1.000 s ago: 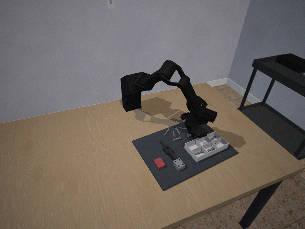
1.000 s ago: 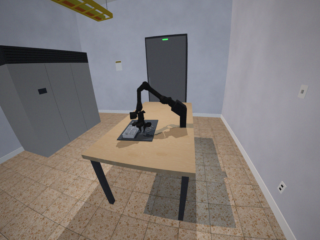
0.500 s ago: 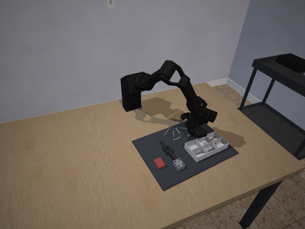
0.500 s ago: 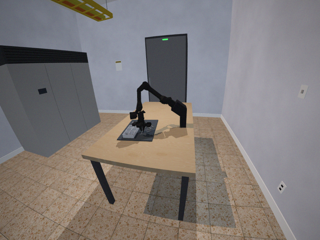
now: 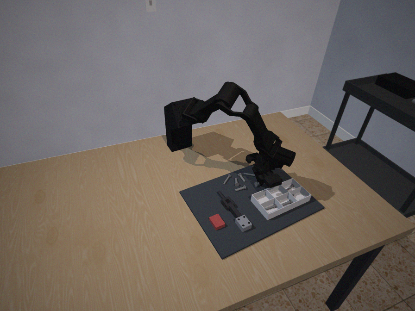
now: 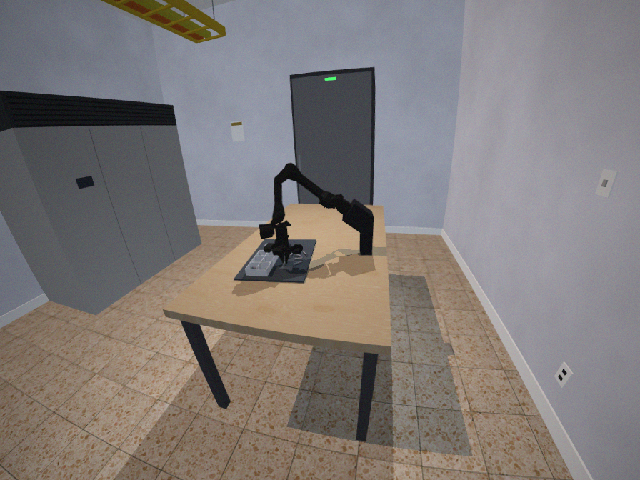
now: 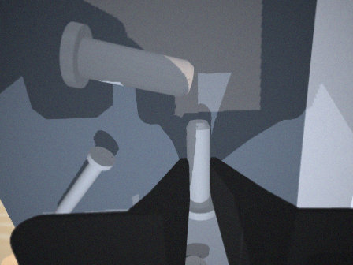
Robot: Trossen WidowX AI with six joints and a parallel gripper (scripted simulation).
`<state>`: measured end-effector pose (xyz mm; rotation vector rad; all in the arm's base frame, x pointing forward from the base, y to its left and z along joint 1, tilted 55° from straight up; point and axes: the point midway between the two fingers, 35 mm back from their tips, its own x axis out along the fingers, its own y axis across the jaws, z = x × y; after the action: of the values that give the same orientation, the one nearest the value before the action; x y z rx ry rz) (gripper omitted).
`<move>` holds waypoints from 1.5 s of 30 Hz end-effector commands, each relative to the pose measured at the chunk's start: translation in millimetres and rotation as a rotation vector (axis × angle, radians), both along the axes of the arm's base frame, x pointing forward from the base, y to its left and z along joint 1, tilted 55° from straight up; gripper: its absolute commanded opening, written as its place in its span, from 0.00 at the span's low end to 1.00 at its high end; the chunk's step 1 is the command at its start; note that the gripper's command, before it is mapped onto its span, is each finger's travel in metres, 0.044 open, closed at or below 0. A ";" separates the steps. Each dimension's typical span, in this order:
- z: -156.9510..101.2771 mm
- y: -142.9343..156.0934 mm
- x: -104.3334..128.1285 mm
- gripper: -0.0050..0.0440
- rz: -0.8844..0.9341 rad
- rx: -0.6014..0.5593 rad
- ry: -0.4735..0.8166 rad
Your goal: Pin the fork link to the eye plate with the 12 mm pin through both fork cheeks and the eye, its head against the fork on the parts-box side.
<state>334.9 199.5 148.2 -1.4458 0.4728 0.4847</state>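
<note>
My gripper [image 5: 263,180] [image 6: 283,256] [image 7: 198,165] is low over the back of the dark mat [image 5: 207,234], just behind the parts box. In the wrist view its two black fingers are shut on the shank of a slim grey headed pin [image 7: 199,158] that lies on the mat, head towards the camera. A thicker headed pin [image 7: 126,67] lies crosswise beyond it, and another slim pin [image 7: 84,181] lies to the left. The dark fork link [image 5: 228,204] and the grey eye plate block [image 5: 243,223] sit together at the mat's middle front, apart from the gripper.
The white parts box [image 5: 280,198] [image 6: 260,263] [image 7: 331,118] with several compartments holding pins stands close to the right of the gripper. Several loose pins [image 5: 236,182] lie at the mat's back. A red block [image 5: 216,221] lies left of the eye plate. A black side table [image 5: 378,96] stands at the right.
</note>
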 end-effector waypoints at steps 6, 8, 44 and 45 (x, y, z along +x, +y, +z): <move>4.7 0.8 1.4 0.00 0.002 0.009 -0.009; 4.7 0.8 1.4 0.00 0.002 0.009 -0.009; 17.2 -0.4 -12.4 0.00 -0.001 0.019 -0.019; 17.9 -0.5 -13.4 0.00 -0.001 0.019 -0.019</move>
<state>326.2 199.0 155.0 -1.4431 0.4734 0.4851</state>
